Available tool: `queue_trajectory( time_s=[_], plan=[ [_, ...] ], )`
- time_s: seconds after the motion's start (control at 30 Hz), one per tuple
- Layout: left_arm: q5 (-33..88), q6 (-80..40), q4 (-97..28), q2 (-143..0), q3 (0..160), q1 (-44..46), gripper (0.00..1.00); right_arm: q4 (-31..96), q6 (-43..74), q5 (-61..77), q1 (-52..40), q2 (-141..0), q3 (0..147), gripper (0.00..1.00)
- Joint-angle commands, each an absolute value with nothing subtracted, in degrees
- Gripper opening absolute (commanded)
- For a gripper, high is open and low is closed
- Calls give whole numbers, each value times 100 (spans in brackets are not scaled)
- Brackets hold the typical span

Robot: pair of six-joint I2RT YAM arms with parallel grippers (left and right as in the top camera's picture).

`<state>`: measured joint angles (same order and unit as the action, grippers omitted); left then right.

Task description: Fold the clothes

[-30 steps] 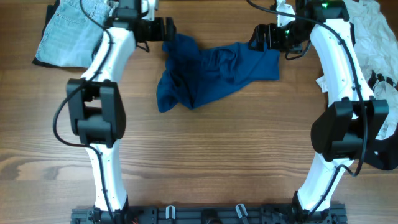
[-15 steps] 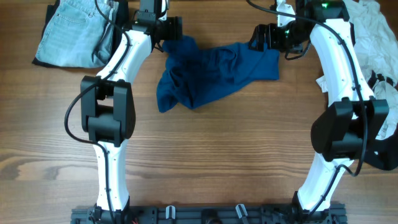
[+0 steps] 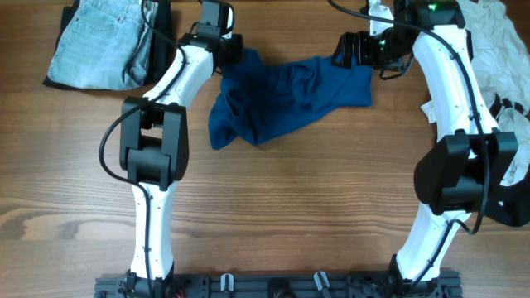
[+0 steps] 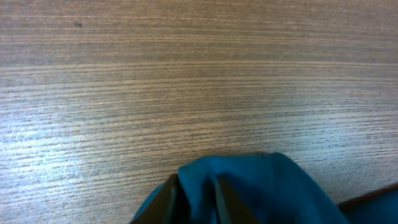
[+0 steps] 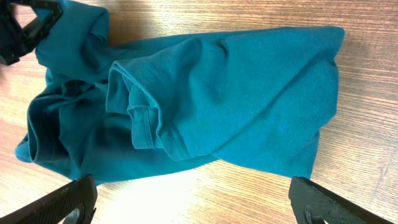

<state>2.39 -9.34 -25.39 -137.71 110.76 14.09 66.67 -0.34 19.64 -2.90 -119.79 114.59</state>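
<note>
Now | left pincer (image 4: 196, 200) pinching blue shirt (image 3: 281, 95) corner | right pincer (image 5: 196, 208) spread at opposite end

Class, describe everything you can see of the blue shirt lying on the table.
The blue shirt is a teal knit-looking garment, crumpled on the wooden table, bunched at its left end, flatter at the right. A hemmed sleeve lies folded across its middle. The left gripper pinches its far-left edge; the right gripper is open near its right end.
</note>
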Motion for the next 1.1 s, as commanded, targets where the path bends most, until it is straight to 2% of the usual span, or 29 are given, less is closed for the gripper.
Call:
queue_trajectory(
  time_s=[0.0,0.27,0.43,0.83,0.87,0.9,0.97,1.07],
  plan=[
    [117,-950,-2418,-13638,11190,1393,4,6606,-152,1833,-303,-11893,11559,100],
    [34,-950,-2978,-12801,11190,1413,4,6641,-154,1754,-303,-11893,11559,100],
    [176,-947,-4189,-12287,11187,1601,4,6646,-154,1754,-303,-11893,11559,100],
    [445,-952,-6836,-12280,11174,2353,5,6674,-152,1756,-303,-11893,11559,100],
    [445,-952,-6930,-12280,11174,2353,17,6676,-152,1756,-303,-11893,11559,100],
    [445,-950,-6987,-12280,11174,2351,41,6676,-154,1756,-303,-11893,11559,100],
    [443,-947,-7054,-12280,11174,2335,77,6696,-152,1756,-303,-11893,11559,100],
    [397,-945,-7070,-12256,11177,2335,90,6698,-152,1756,-303,-11893,11559,100]
  ],
)
